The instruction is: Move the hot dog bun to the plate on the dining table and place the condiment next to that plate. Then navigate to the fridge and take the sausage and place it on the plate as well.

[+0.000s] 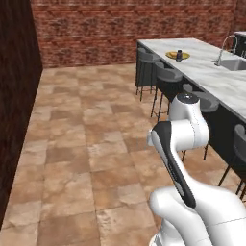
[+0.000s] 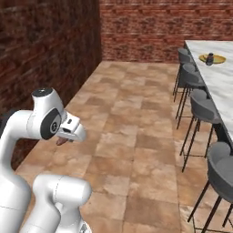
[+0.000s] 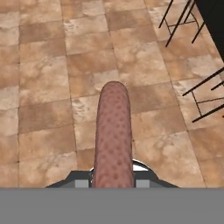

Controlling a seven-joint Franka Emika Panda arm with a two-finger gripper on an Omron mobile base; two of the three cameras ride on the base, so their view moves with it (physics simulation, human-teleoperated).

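Pincer (image 3: 113,181) clenched on the sausage (image 3: 113,135), which projects toward 12 o'clock over the tiled floor (image 3: 43,87); plate (image 1: 177,55) on table (image 1: 211,77) out of the hand view.

The left base view looks from behind the arm, across the floor, toward the dining table (image 1: 206,72) far off on its right. The right base view looks the same way, from the other side; both share the table's far end and its stools (image 2: 200,107). The hand view looks down, high over floor beside those stools.
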